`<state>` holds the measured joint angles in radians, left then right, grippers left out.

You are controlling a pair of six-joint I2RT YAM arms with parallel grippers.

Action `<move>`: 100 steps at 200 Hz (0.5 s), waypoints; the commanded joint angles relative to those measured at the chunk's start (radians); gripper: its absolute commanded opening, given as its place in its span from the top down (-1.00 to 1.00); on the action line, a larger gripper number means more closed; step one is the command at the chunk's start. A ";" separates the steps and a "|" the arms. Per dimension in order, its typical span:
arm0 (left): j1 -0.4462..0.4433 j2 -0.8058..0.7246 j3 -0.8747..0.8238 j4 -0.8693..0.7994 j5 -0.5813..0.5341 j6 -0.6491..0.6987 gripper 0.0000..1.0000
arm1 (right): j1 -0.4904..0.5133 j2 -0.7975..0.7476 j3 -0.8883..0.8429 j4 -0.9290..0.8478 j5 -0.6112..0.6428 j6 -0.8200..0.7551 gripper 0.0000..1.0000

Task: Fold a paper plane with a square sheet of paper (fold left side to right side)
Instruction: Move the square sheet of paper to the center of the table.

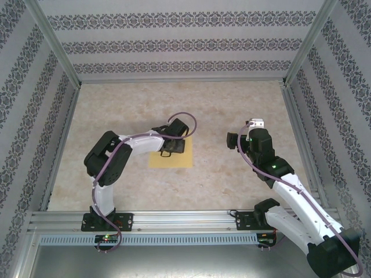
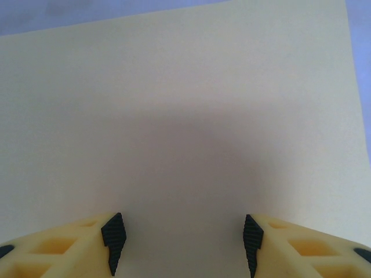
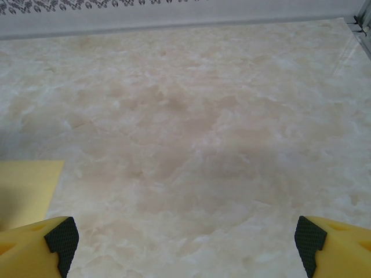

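Paper is lying beneath the left gripper, which we are holding parted and empty, while the right gripper, at its three o'clock, is gaping wide.

Centre frame: sheet of paper flat on the table, beneath the left gripper; right gripper apart, frame right.

Top view: bright, flat diffuse light, only faint soft shadows hugging the arms on the worktop; slightly soft overall. Left wrist: square sheet of paper washed out, broad fuzzy shadow from centre down to 6 o'clock; left fingers blurred. Right wrist: dim patch mid-frame, pale glare streak at 2 o'clock, right fingers out of focus.
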<state>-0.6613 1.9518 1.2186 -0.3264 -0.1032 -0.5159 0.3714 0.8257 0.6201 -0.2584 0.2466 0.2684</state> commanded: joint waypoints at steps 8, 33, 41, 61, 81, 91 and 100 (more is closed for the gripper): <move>-0.017 0.129 0.079 -0.022 0.111 0.043 -0.21 | 0.016 0.023 0.006 0.022 -0.014 0.039 -0.95; -0.016 0.086 0.095 -0.024 0.120 0.060 -0.24 | 0.020 0.079 0.023 0.038 -0.060 0.051 -0.96; -0.016 0.051 0.089 -0.026 0.119 0.065 -0.27 | 0.024 0.107 0.035 0.039 -0.074 0.055 -0.95; 0.004 -0.056 0.051 -0.048 0.114 0.056 -0.35 | 0.051 0.212 0.077 0.059 -0.099 0.065 -0.95; 0.054 -0.178 -0.039 -0.034 0.152 0.019 -0.36 | 0.089 0.354 0.149 0.075 -0.117 0.070 -0.96; 0.083 -0.234 -0.093 -0.020 0.185 -0.002 -0.36 | 0.114 0.433 0.202 0.073 -0.118 0.071 -0.95; 0.108 -0.277 -0.139 -0.009 0.214 -0.023 -0.34 | 0.139 0.506 0.251 0.067 -0.099 0.084 -0.95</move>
<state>-0.6228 1.7981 1.1683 -0.3279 0.0353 -0.4843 0.4576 1.1889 0.7551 -0.2241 0.1600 0.3199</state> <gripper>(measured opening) 0.678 0.978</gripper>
